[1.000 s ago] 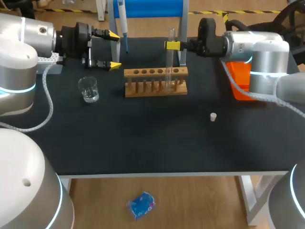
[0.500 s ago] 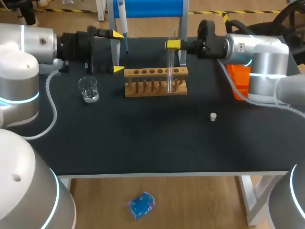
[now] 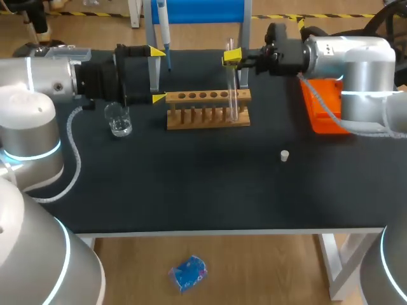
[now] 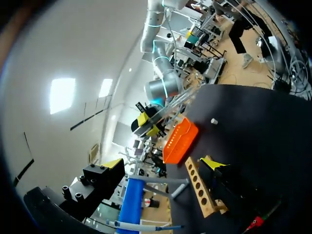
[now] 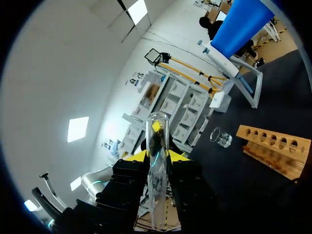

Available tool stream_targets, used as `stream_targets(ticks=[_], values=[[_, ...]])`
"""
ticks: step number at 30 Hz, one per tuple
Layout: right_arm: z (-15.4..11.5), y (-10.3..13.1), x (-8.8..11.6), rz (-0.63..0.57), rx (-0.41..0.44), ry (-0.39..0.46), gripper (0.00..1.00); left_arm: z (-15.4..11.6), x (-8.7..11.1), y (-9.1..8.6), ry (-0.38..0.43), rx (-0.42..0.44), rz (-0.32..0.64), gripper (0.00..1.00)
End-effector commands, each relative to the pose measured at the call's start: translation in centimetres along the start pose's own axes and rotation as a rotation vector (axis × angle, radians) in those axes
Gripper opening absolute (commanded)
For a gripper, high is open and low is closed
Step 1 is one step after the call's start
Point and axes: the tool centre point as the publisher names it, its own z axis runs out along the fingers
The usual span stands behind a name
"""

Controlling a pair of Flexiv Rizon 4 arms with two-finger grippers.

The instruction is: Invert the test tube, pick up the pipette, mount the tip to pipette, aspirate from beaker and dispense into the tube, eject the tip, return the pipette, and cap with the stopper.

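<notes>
Early stage: judging by the layout, only step 1 (invert) is under way. The right gripper (image 3: 233,58) reaches in from the right w/ its yellow tips pinched on a clear glass test tube (image 3: 233,89), held near its upper end. In the right wrist view the same tube (image 5: 157,131) runs straight btw. the two fingers, both touching it. The tube stands near upright, slightly tilted, w/ its lower end at the right end of the light wooden rack with a row of holes (image 3: 197,96). Can't tell if it sits in a hole or hangs just in front, nor which end is the open one, so whether the flip is done is unclear. The left gripper (image 3: 158,74) is spread wide and holds nothing, one tip high and one low. It is just beside the rack's left end and near a post of the grey stand with a blue panel (image 3: 203,9). The blue-and-white pipette (image 3: 163,22) hangs on that stand, untouched. A small clear glass beaker (image 3: 118,119) sits on the black table (image 3: 191,197) just beside the left gripper; it may hold clear liquid, not sure. An orange plastic basket is at the right under the right arm. A small white stopper (image 3: 284,155) lies alone, well apart from the rack, toward the table's front. Left to do: finish and seat the tube, fetch pipette, mount tip, aspirate, dispense, eject, return, cap, i.e. nearly everything.
</notes>
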Motion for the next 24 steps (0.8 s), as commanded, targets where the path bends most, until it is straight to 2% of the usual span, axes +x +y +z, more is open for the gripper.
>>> stream_targets(ticks=[1, 3, 5, 20, 21, 23, 24], values=[[0.3, 0.2, 0.2, 0.138, 0.032, -0.087, 0.00, 0.0, 0.9, -1.2, -0.003, 0.019, 0.365, 1.00], [0.6, -0.1, 0.1, 0.237, 0.049, -0.118, 0.00, 0.1, 1.0, -1.8, -0.049, 0.040, 0.464, 1.00], [0.6, -0.6, 0.1, 0.332, 0.038, -0.182, 0.00, 0.3, 1.1, -2.1, -0.033, -0.004, 0.589, 1.00], [0.6, -0.6, 0.1, 0.332, 0.038, -0.182, 0.00, 0.5, 1.2, -2.3, -0.046, -0.013, 0.584, 1.00], [0.7, -0.6, -0.5, 0.329, 0.030, -0.179, 0.00, 0.7, 1.1, -2.6, -0.080, -0.013, 0.536, 1.00], [0.9, -0.6, -1.6, 0.343, 0.014, -0.169, 0.00, 1.1, 0.9, -3.3, -0.085, -0.014, 0.533, 1.00], [0.9, -0.5, -2.1, 0.332, 0.006, -0.169, 0.00, 1.3, 0.9, -3.7, -0.087, -0.004, 0.498, 1.00]])
